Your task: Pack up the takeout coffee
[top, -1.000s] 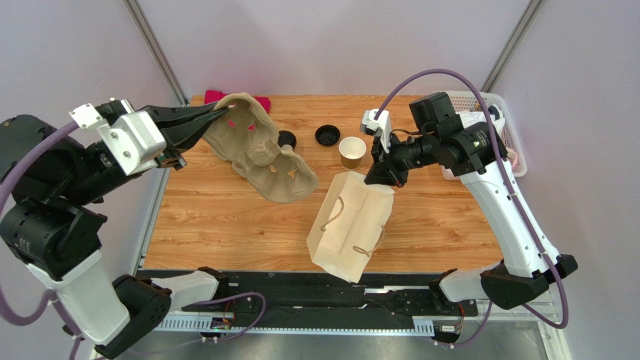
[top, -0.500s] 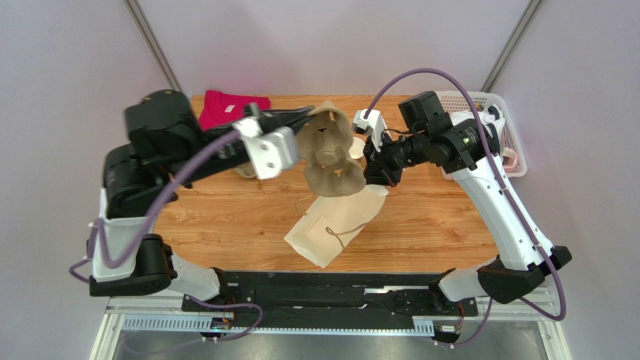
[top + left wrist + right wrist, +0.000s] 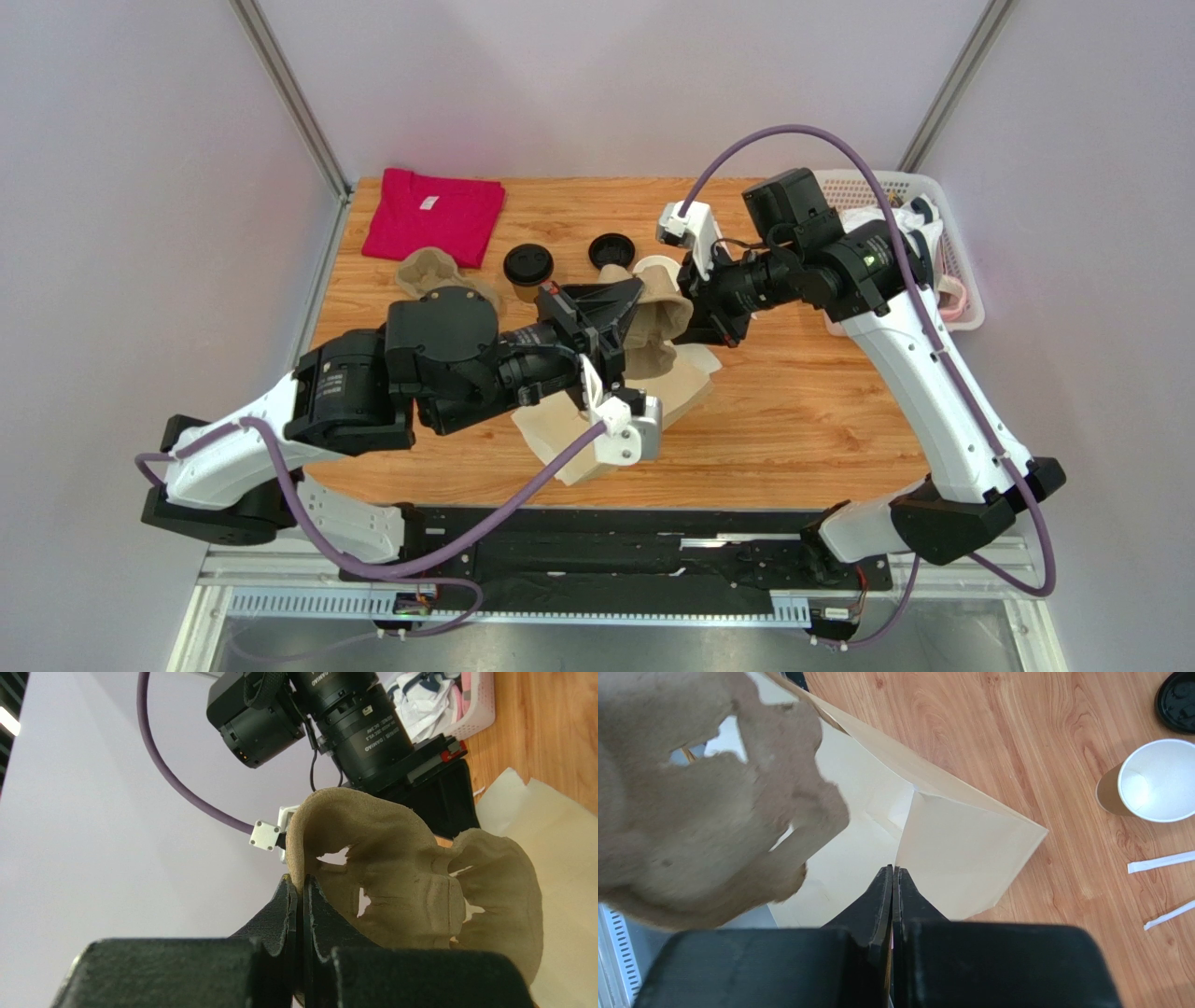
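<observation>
- Top external view: the takeout coffee (image 3: pixel 528 263) sits on the counter (image 3: pixel 842 406) in the upper centre of the frame, just right of the red cloth (image 3: pixel 428 210). The lid's on and it isn't packed into anything yet. From above you mostly just see the black lid.
- Left wrist view: the left fingers (image 3: pixel 286 906) are squeezed right down on the thin rim of the pulp carrier (image 3: pixel 407 882), which hangs in the air mid-frame. That's a skinny grip on floppy pulp, so I reckon it could twist or tear loose if it snags.
- Right wrist view: the right fingers (image 3: pixel 882 892) are closed flat on the edge of the paper bag (image 3: pixel 962 840), holding its mouth up. Only one side is held, so the mouth looks half collapsed. The carrier could catch the lip and shove the bag along instead of going in.
- Both arms are crowded together mid-frame in the top view, with the carrier almost against the right wrist. A bump there looks pretty possible to me.
- The open cup (image 3: pixel 1155 780) stands at the right of the right wrist view, near the bag, and a dragged bag could tip it. Same worry for the coffee, which is close behind the left arm.
</observation>
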Tool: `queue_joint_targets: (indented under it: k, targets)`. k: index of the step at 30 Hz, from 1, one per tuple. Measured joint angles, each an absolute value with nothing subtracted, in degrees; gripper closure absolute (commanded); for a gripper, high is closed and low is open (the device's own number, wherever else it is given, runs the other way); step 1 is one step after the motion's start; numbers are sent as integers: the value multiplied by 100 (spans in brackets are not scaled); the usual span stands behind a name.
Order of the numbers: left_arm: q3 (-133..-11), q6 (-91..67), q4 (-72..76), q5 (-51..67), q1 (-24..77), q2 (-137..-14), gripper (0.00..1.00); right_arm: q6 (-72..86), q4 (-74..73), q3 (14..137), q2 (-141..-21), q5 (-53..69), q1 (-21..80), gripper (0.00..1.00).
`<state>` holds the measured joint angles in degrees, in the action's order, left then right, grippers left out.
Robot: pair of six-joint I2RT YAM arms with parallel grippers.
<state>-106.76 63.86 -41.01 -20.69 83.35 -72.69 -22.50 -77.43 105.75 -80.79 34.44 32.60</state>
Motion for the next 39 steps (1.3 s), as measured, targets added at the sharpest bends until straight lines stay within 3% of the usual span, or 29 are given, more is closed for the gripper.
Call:
queue_joint_targets:
  k: [11,21,33,39]
  targets:
    - [-11194,6084,-4797,-1933,9137,-7546,100,-2674,-7813,11821,-8748,3865,3662,100]
    - [-10683,5922,-4786,-2322,8757,-7620,100,-2926,-7854,11767,-9078,4073,4182,100]
    - [-10661,5863,-4729,-2147,8685,-6713,100,-2655,-7846,11830,-9129,4525,4200,100]
    - [-9738,6042,-4510,-2003,8685,-6333,100,-2714,-7856,11618,-9120,4543,4230,100]
